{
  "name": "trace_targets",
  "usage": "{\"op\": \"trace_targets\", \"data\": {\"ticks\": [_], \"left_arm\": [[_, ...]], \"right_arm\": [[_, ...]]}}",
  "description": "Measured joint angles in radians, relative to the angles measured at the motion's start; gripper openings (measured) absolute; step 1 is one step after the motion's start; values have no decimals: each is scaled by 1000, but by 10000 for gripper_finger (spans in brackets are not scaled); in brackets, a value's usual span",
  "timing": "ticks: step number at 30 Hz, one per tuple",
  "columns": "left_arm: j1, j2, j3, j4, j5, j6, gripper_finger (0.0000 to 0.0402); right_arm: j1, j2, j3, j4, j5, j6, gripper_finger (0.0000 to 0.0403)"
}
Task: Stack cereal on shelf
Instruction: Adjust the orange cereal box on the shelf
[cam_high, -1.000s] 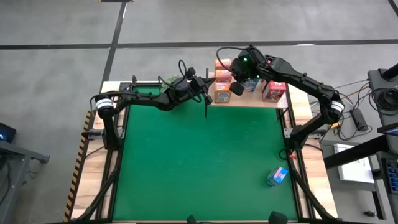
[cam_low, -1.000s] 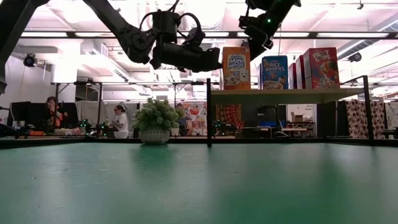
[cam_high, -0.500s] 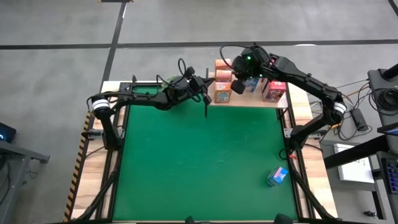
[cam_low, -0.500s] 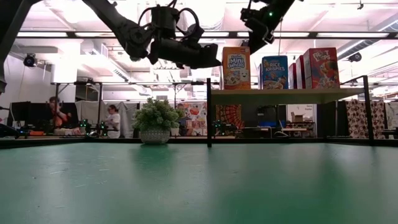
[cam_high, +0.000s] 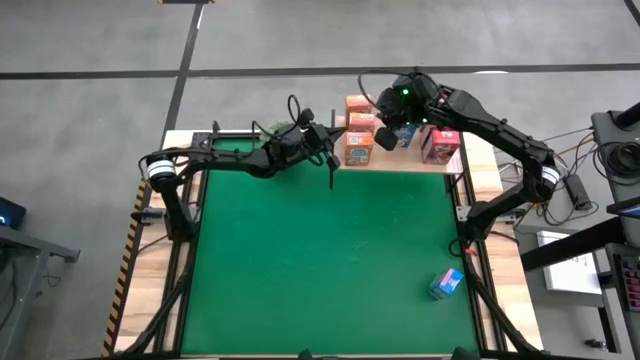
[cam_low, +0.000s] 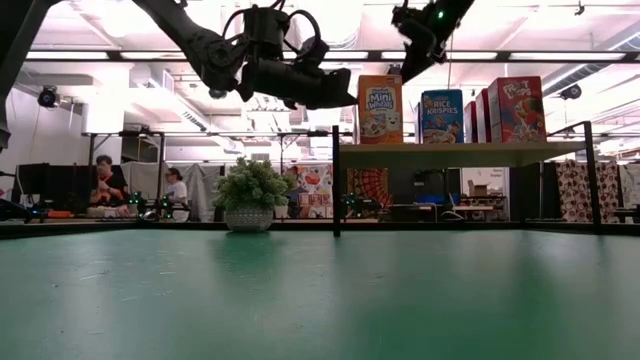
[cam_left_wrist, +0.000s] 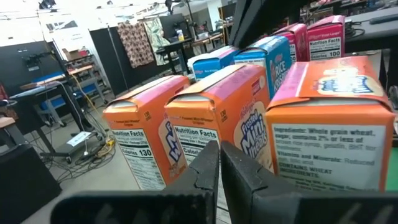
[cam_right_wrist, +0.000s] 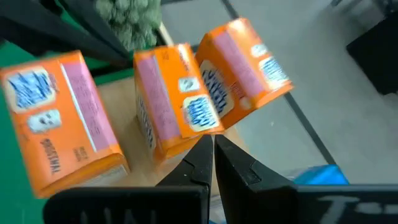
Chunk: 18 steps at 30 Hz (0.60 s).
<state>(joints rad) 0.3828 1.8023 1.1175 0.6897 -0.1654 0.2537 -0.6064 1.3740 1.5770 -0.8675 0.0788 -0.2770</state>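
Observation:
On the shelf (cam_high: 400, 163) at the table's far edge three orange cereal boxes (cam_high: 358, 127) stand in a row, with blue boxes (cam_high: 405, 135) and red-pink ones (cam_high: 441, 146) to their right. One more blue box (cam_high: 447, 283) lies on the green mat, near right. My left gripper (cam_left_wrist: 219, 149) is shut and level, its tips right at the orange row's left side, before the middle box (cam_left_wrist: 217, 115). Shut and slanting down, my right gripper (cam_right_wrist: 211, 142) hangs above the orange boxes; in the low view it (cam_low: 405, 72) shows near their tops. My left gripper comes level from the table's left, its shut fingertips (cam_left_wrist: 208, 163) at the left-facing side of the middle orange box (cam_left_wrist: 200, 138). Whether they touch it I cannot tell.
A round green plant (cam_low: 248, 192) stands at the far edge, left of the shelf, under my left arm. A thin black post (cam_low: 336, 180) rises at the shelf's left end. The wide green mat (cam_high: 320, 260) lies between the arms. People sit in the room beyond.
My right gripper has risen a little above the boxes on the shelf and stayed shut. The boxes stand as before.

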Motion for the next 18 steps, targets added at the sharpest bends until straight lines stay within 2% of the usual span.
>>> {"op": "trace_targets", "data": {"ticks": [6,18], "left_arm": [[0,0,0,0,0,3,0],[-4,0,0,-13,0,3,0]], "right_arm": [[0,-15,27,-44,0,31,9],[0,54,23,-39,3,24,9]]}}
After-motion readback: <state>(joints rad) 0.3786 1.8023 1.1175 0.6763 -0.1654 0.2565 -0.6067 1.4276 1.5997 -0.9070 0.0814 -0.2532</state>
